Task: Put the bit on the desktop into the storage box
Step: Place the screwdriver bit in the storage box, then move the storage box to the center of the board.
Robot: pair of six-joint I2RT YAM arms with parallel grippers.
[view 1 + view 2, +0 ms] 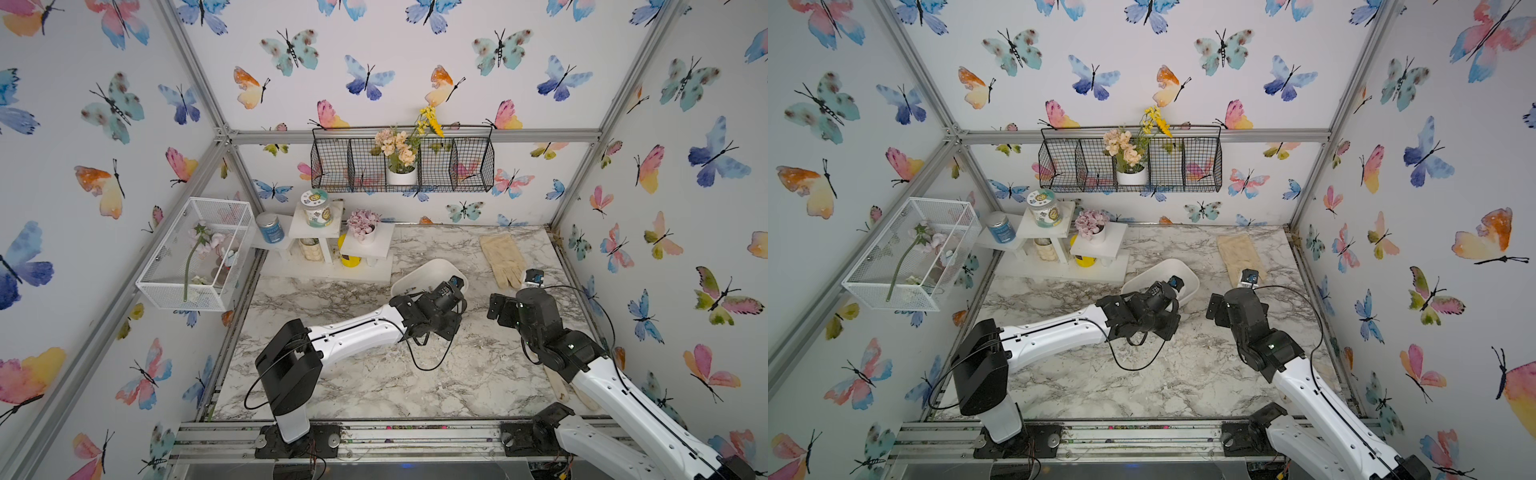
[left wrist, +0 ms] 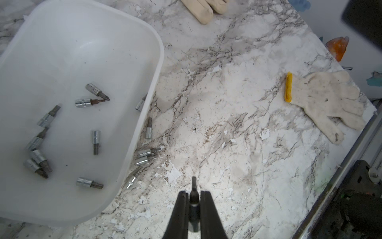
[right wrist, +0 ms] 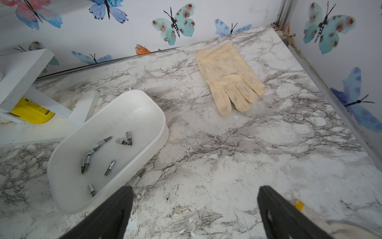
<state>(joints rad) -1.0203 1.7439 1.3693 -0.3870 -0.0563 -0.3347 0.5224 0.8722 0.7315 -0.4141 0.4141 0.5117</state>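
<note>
In the left wrist view, the left gripper [image 2: 194, 192] is seen with its jaws closed tight on a bit [image 2: 193, 183]. The bit is held by its thicker socket end between the two fingers [image 2: 179, 207], and its narrow tip is pointed out beyond their ends. It is held over bare desktop [image 2: 237, 124], outside the box [image 2: 72, 47] and apart from its wall. Whether it is lifted clear of the surface cannot be told.

Eight loose bits [image 2: 95, 141] are scattered on the box's floor. Several more bits [image 2: 148, 130] are laid on the desktop in a loose line just beside the box's long wall, between the box and the held bit. A knit glove [image 2: 326, 99] with a yellow cuff is spread flat on the desktop, well apart from the gripper.

In the right wrist view, the right gripper [image 3: 194, 189] is shown with its jaws spread wide and nothing between them; only desktop is seen beneath. The box [image 3: 132, 111] and a cream glove [image 3: 229, 78] are seen beyond it, apart from each other.

In both top views the box [image 1: 419, 272] [image 1: 1152, 270] is found near the frame's centre. Its lower end is covered by the wrist of the left arm [image 1: 357, 332], which is stretched in from the lower left. The cream glove is laid up and to the right of the box, and the right arm [image 1: 615, 390] is extended in from the lower right corner.
</note>
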